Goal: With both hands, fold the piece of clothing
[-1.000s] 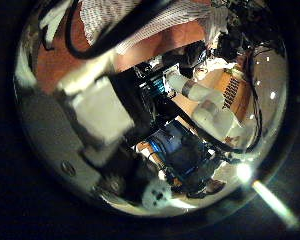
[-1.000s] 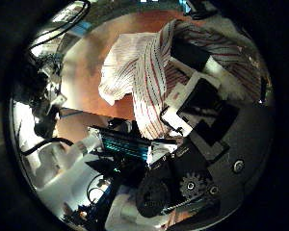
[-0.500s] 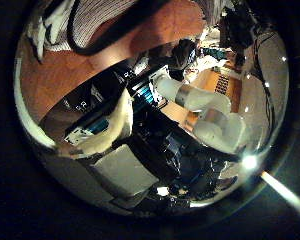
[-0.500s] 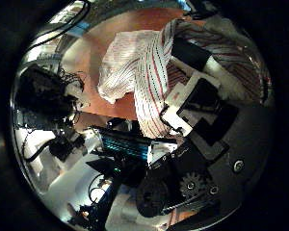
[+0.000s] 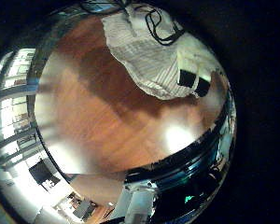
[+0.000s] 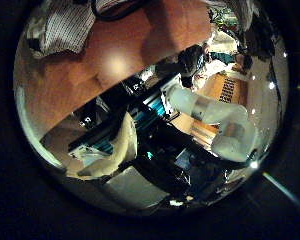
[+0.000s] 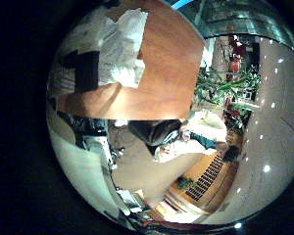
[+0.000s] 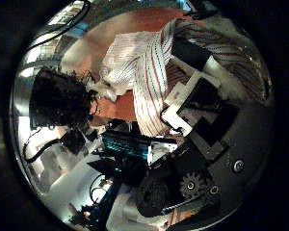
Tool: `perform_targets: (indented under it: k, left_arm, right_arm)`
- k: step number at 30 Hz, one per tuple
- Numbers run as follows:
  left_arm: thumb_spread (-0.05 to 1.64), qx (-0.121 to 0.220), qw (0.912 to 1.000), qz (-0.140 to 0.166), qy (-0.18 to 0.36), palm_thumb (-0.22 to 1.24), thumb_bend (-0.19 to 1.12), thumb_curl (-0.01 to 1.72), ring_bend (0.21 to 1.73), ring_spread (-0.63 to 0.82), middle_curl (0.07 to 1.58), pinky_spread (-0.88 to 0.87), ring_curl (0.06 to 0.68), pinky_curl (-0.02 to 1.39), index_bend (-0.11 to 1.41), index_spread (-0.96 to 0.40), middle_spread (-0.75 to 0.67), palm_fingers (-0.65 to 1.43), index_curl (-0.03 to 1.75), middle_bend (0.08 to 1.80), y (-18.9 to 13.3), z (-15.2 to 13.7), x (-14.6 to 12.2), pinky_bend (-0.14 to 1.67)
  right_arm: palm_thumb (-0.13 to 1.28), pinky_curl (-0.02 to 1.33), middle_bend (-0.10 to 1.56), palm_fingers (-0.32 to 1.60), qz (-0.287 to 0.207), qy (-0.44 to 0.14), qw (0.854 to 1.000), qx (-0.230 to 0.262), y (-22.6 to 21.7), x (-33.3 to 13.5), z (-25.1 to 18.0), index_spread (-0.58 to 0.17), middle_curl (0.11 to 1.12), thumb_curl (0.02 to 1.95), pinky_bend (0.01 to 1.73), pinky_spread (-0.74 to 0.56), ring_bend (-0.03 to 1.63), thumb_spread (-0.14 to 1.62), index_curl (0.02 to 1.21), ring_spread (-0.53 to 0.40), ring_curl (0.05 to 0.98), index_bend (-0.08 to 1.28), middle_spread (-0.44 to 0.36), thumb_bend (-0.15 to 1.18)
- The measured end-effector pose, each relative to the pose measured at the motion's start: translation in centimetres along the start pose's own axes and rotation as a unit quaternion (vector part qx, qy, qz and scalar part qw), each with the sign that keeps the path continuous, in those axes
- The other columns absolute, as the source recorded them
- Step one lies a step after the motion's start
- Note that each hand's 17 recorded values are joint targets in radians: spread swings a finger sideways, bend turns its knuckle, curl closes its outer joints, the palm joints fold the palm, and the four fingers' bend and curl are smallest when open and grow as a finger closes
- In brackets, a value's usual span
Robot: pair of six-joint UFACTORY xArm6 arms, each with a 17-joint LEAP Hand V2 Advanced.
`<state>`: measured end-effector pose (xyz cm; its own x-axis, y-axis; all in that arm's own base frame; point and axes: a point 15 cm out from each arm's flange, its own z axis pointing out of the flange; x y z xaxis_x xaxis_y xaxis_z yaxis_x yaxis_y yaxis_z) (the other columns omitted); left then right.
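A striped piece of clothing (image 8: 140, 63) lies bunched on the wooden table (image 8: 125, 106). My right hand (image 8: 197, 96) is on it, its fingers (image 8: 188, 58) curled into the cloth with folds wrapped over them. The left hand (image 8: 58, 101) hangs close to the cloth's loose edge (image 8: 101, 89), with nothing in it that I can see. In the left little finger side palm view the clothing (image 5: 149, 56) lies some way off on the table (image 5: 103, 112), with a part of the left hand (image 5: 191, 82) in view at its edge. The right little finger side palm view shows the cloth (image 7: 118, 44) against that hand's fingers (image 7: 83, 69).
The table edge (image 6: 140, 75) runs under the left palm, with equipment and an arm (image 6: 205, 105) beyond it. The table (image 7: 167, 59) stretches away beside the cloth.
The left hand has moved in towards the cloth's loose edge in the right thumb side view. The left palm views have swung, so the cloth sits farther off. The right hand has kept its hold.
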<state>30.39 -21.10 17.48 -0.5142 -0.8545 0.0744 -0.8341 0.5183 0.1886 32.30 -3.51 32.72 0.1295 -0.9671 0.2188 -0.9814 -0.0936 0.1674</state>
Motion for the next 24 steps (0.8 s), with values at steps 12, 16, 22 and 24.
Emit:
perform_targets:
  k: [12,16,22,24]
  left_arm:
    - [1.06,0.043,0.9989,-0.020,-0.003,0.42,-0.03,0.37,0.86,0.03,0.51,0.01,0.334,0.54,0.19,-0.12,0.06,0.02,0.57,0.17,0.1,-2.2,-1.6,0.61]
    - [1.04,0.043,0.9986,-0.030,-0.003,0.41,-0.03,0.37,0.84,0.07,0.47,0.07,0.317,0.50,0.18,-0.10,0.10,0.03,0.53,0.18,-0.5,-1.2,-2.6,0.56]
    - [1.03,0.035,0.9988,-0.034,-0.002,0.41,-0.03,0.36,0.82,0.12,0.42,0.12,0.303,0.48,0.17,-0.05,0.14,0.04,0.48,0.18,-1.7,0.3,-3.3,0.54]
    - [1.03,0.038,0.9987,-0.035,-0.002,0.41,-0.03,0.36,0.81,0.12,0.41,0.13,0.299,0.47,0.18,-0.05,0.14,0.05,0.47,0.18,-2.1,0.5,-3.4,0.54]
  right_arm:
    - [0.96,0.97,1.28,1.08,0.003,-0.001,1.000,-0.009,-0.4,0.3,0.4,-0.278,0.82,0.74,1.19,-0.21,1.31,1.07,0.90,-0.236,0.797,1.05,-0.140,-0.01]
    - [0.96,0.98,1.28,1.08,0.002,-0.001,1.000,-0.013,-0.6,0.2,0.7,-0.280,0.82,0.74,1.19,-0.22,1.31,1.07,0.90,-0.237,0.799,1.05,-0.140,-0.01]
    - [0.95,0.99,1.28,1.08,0.001,-0.002,1.000,-0.021,-0.8,0.1,1.1,-0.282,0.81,0.74,1.18,-0.22,1.31,1.07,0.91,-0.237,0.802,1.04,-0.140,-0.01]
    - [0.95,0.99,1.28,1.08,0.001,-0.001,1.000,-0.021,-0.8,0.1,1.1,-0.282,0.81,0.74,1.18,-0.22,1.31,1.07,0.91,-0.237,0.803,1.04,-0.140,-0.01]
